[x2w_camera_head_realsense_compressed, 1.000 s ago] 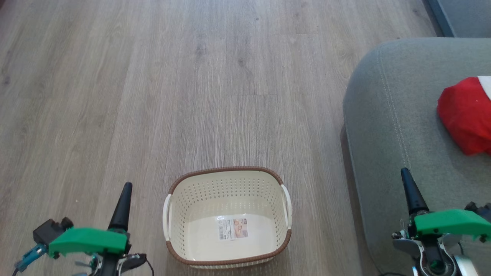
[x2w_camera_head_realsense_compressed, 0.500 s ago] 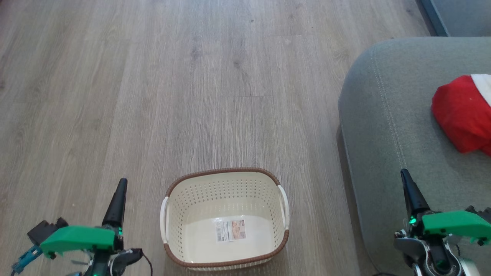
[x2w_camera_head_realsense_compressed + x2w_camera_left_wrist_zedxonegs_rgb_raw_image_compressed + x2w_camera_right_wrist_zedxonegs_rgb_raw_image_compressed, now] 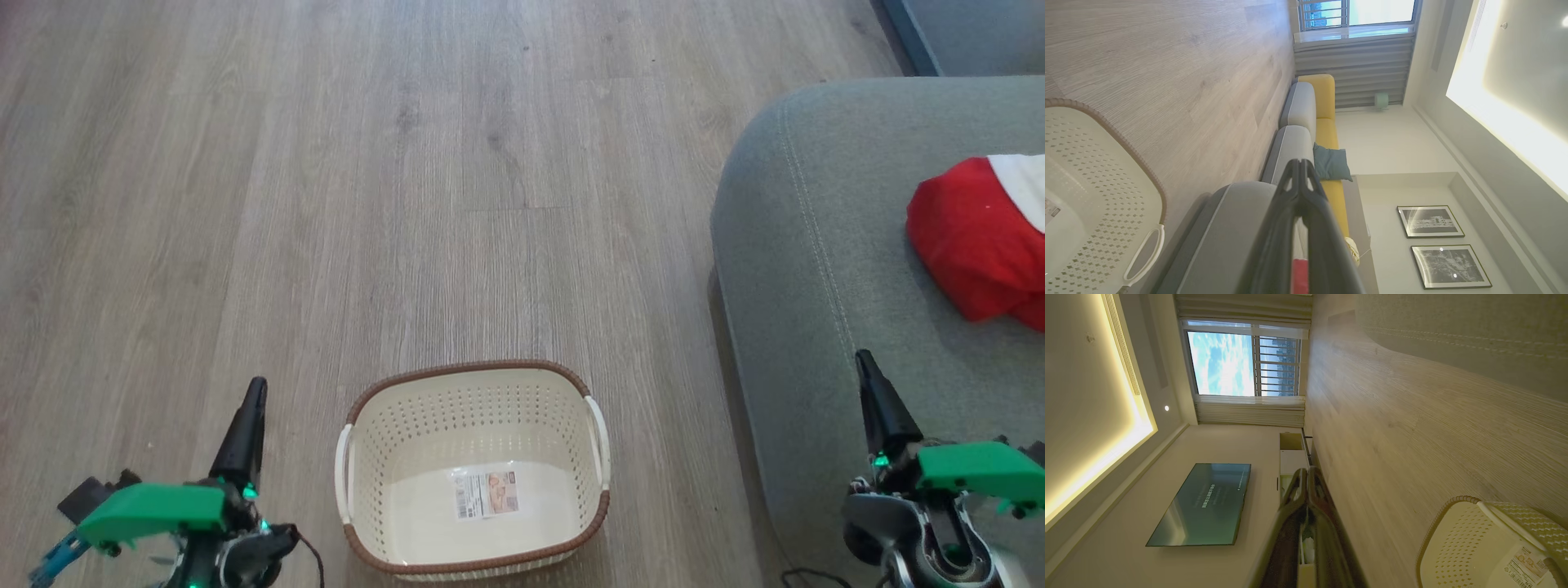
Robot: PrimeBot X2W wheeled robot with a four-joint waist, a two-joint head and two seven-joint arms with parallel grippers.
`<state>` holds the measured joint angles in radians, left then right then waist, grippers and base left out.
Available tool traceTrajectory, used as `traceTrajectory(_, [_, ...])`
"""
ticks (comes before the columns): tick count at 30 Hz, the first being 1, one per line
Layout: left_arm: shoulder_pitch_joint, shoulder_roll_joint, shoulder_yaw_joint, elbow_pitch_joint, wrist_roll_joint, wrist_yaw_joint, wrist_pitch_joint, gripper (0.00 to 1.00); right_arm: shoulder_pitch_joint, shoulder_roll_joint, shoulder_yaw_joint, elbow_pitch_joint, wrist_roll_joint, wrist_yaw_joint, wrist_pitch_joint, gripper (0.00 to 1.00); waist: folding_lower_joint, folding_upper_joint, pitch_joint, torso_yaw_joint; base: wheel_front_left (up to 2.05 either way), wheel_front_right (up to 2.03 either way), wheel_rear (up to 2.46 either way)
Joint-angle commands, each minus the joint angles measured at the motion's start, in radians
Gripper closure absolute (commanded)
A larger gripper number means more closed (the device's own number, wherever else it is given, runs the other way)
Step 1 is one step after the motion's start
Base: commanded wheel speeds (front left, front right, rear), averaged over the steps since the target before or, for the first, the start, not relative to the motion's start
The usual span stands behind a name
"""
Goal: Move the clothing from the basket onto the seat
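Black left claw [image 3: 255, 394] pressed together, holding nothing, right claw [image 3: 864, 363] likewise, clothing [image 3: 967, 241] on seat [image 3: 808, 278]

Matt woodgrain floor [image 3: 326, 204], apparently plastic basket [image 3: 473, 400]

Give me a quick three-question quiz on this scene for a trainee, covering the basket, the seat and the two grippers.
1. True or false: the basket stands on the seat.
2. Where does the red clothing lie? A) in the basket B) on the seat C) draped over the basket's rim
3. Fill in: the left gripper and the right gripper are both ___ (open or shut).

Key: 1 false, it stands on the floor beside the seat; 2 B; 3 shut.
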<state>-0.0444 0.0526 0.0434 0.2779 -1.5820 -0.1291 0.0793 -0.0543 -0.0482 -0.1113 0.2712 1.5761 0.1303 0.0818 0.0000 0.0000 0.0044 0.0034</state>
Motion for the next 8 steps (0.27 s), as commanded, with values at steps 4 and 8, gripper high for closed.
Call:
traceTrajectory(4, [-0.062, 0.015, 0.046, -0.034, -0.046, -0.002, 0.015, 1.0, -0.052, -0.014, 0.014, -0.027, 0.046, 0.0, 0.018, 1.0, 0.0, 0.0, -0.001, -0.003, 0.0, 0.0, 0.0])
traceTrajectory(8, [-0.062, 0.014, 0.047, -0.034, -0.046, -0.002, 0.015, 1.0, -0.052, -0.014, 0.014, -0.027, 0.046, 0.0, 0.019, 1.0, 0.0, 0.0, -0.001, -0.003, 0.0, 0.0, 0.0])
